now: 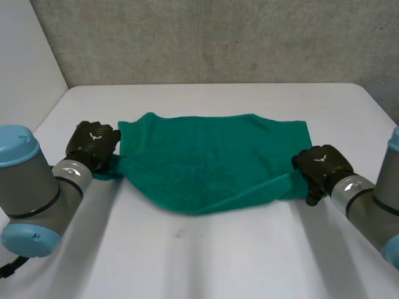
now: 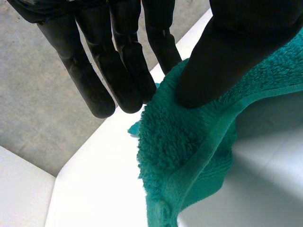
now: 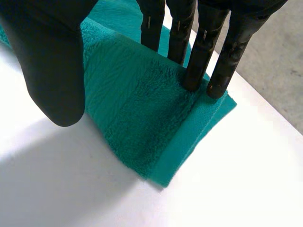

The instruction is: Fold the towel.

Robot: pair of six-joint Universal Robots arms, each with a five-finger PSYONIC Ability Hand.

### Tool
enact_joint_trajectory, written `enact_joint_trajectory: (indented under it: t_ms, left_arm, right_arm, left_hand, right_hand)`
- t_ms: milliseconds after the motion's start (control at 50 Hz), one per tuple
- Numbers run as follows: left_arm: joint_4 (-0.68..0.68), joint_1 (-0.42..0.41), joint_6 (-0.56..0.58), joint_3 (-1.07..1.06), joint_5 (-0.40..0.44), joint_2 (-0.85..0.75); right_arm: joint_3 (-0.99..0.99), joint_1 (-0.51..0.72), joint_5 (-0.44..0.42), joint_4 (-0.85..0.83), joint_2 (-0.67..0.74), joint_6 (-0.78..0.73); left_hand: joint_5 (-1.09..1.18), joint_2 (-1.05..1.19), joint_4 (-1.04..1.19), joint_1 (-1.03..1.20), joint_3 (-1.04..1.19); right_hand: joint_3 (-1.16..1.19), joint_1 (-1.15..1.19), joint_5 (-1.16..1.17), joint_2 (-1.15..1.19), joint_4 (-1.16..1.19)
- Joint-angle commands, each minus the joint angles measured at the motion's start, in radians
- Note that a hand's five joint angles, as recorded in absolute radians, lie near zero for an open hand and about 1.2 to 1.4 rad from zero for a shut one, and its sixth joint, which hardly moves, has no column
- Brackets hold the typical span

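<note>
One towel (image 1: 212,159) is seen on the white table (image 1: 206,255), spread widthwise between two black hands. It is a green terry towel with a looped, fuzzy pile and a flat woven band (image 3: 182,142) along its end. Its far edge lies flat, while its near edge is raised at both ends and sags in a curve between them.

The left hand (image 1: 93,142) is set at the towel's left end. There the thumb (image 2: 222,52) is pressed onto the pile, and the straight fingers (image 2: 94,80) are placed behind the edge, so the cloth is pinched between them.

The right hand (image 1: 321,163) is set at the right near corner. Its fingers (image 3: 199,56) are planted beside the band and its thumb (image 3: 52,61) is held opposite them, but the towel is not clamped between.

A small white mark is borne on the back of each hand, but it cannot be read. Two grey arms with light-blue caps are counted.
</note>
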Motion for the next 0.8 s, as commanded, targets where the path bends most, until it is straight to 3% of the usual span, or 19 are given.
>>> enact_joint_trajectory:
  t_ms: [20,320,480,580,700,800]
  left_arm:
    - [-0.003,0.004,-0.002,-0.03,0.001,0.024]
    - [-0.001,0.01,-0.002,-0.056,0.001,0.024]
    - [-0.003,0.008,-0.002,-0.056,-0.001,0.024]
    - [-0.003,0.008,-0.002,-0.054,-0.002,0.024]
    - [-0.003,0.008,-0.002,-0.053,-0.002,0.027]
    - [-0.003,0.007,-0.002,-0.051,-0.002,0.027]
  right_arm:
    - [0.018,-0.118,-0.075,0.041,-0.012,0.033]
    - [-0.039,-0.138,-0.11,0.053,-0.092,0.021]
    - [-0.076,-0.136,-0.114,0.069,-0.152,-0.08]
    - [-0.117,-0.136,-0.098,0.145,-0.172,-0.1]
    - [-0.104,-0.138,-0.119,0.308,-0.161,-0.105]
    - [-0.032,-0.141,-0.147,0.302,-0.161,-0.108]
  left_hand:
    - [0.241,0.199,0.202,0.281,0.204]
    - [0.241,0.199,0.202,0.281,0.204]
    - [0.241,0.199,0.202,0.281,0.204]
    - [0.241,0.199,0.202,0.281,0.204]
    - [0.241,0.199,0.202,0.281,0.204]
    - [0.241,0.199,0.202,0.281,0.204]
  right_hand:
    - [0.036,0.104,0.035,0.033,0.035]
    - [0.086,0.154,0.085,0.083,0.085]
    - [0.156,0.224,0.155,0.153,0.156]
    - [-0.108,-0.04,-0.109,-0.111,-0.108]
    - [-0.091,-0.023,-0.092,-0.094,-0.091]
    - [-0.073,-0.005,-0.074,-0.076,-0.073]
